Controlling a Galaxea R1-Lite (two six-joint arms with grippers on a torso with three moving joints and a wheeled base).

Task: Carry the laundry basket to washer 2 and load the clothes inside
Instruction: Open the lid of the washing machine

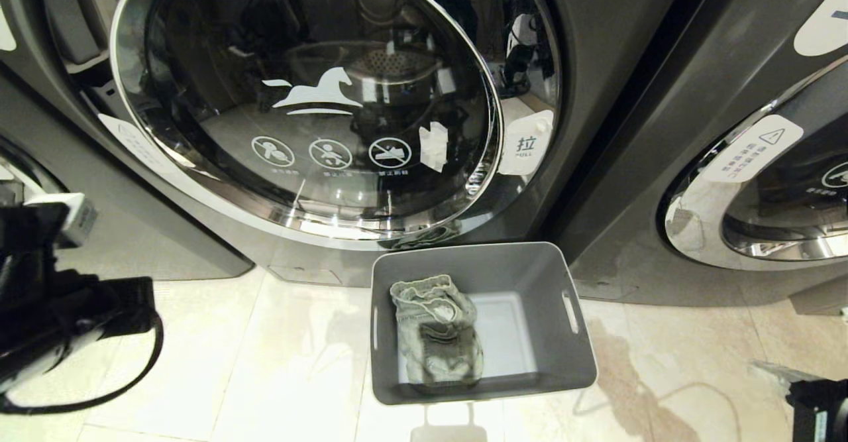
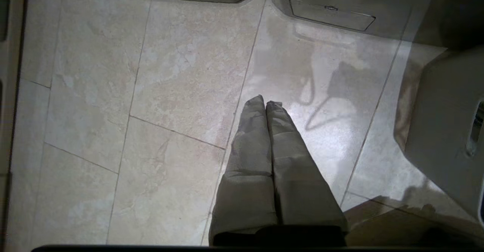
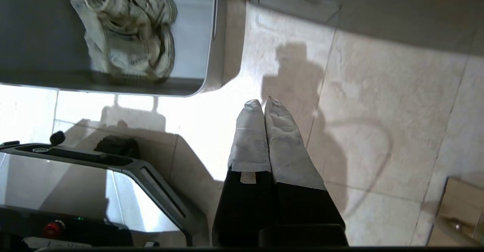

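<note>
Denim is what waits to be moved: the clothes (image 1: 437,332), one small pale garment with a thick waistband, lie bunched toward the left inner wall of the laundry basket (image 1: 576,369), which sits on the tiled floor (image 1: 265,362) directly below the round glass door (image 1: 305,97) of the front-load washer (image 1: 596,64). The door looks closed, its pull tab (image 1: 527,145) at the right edge of the ring, so I judge the step in hand to be opening it before anything is lifted. Both arms hang outside the bin. The left claw (image 2: 264,102) is pressed shut on nothing over bare tile left of the basket; the right claw (image 3: 263,102) is likewise closed and empty over the floor off the basket's near right corner. To do this well, the right claw should part its fingers and hook the tab squarely, then swing the door along its own arc rather than tugging straight out. The basket stands close beneath the door's lower rim, so the sweep may pass just above its back edge. Open floor lies to both sides of the bin; a second washer (image 1: 762,183) crowds the right, and the robot's base (image 3: 113,169) sits just behind the basket's near wall.
</note>
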